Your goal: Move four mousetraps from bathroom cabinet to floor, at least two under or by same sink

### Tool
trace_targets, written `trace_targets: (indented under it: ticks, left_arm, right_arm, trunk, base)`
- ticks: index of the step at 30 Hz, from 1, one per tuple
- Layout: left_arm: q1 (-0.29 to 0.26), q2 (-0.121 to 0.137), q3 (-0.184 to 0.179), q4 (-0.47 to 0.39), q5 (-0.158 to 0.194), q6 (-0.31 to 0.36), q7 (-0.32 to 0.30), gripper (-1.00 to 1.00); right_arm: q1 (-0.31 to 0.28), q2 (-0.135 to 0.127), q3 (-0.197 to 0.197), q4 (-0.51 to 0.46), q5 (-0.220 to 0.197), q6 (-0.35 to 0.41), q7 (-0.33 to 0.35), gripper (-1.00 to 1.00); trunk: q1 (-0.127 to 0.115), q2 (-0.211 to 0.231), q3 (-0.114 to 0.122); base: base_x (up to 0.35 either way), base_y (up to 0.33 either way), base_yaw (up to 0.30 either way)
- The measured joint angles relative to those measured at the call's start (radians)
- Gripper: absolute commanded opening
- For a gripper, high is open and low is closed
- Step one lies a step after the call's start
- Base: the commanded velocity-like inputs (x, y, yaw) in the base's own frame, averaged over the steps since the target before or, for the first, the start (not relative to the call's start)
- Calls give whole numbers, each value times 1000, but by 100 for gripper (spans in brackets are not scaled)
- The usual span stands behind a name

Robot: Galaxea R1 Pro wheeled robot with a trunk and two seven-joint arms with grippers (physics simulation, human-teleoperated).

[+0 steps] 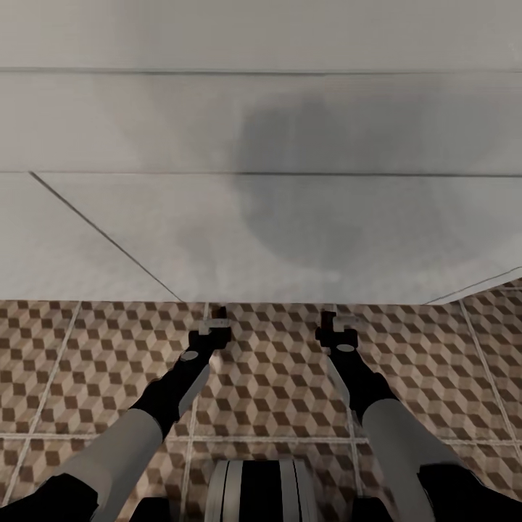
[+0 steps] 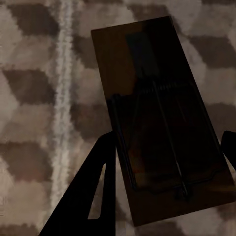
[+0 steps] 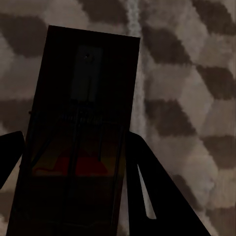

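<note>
Both arms forward — grippers floorward

Your head camera looks steeply down over both arms: bathroom floor from 3 round to 9 o'clock, pale cabinet front at 12. Each wrist camera looks along its fingers, very close to the floor tiles; left frames a mousetrap, right another mousetrap. All three views share the cube-pattern floor.

Dark matt wooden mousetraps, thin metal wire
</note>
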Motion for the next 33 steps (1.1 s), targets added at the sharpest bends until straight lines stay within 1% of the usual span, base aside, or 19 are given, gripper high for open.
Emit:
trace_targets:
  ticks: [4, 8, 33]
  left_arm:
    - [0, -1, 0, 0, -10, 0, 0, -100]
    - [0, -1, 2, -1, -13, -3, 0, -100]
    - [0, -1, 3, -1, -15, -5, 0, -100]
  right_arm:
    - [0, -1, 0, 0, 0, 1, 1, -100]
    - [0, -1, 0, 0, 0, 0, 2, -100]
    - [0, -1, 1, 0, -4, 2, 5, -100]
  trunk:
    - [0, 0, 0]
    - [0, 0, 0]
    - [0, 0, 0]
  base:
    - [226, 0, 0]
    - [93, 0, 0]
    - [6, 0, 0]
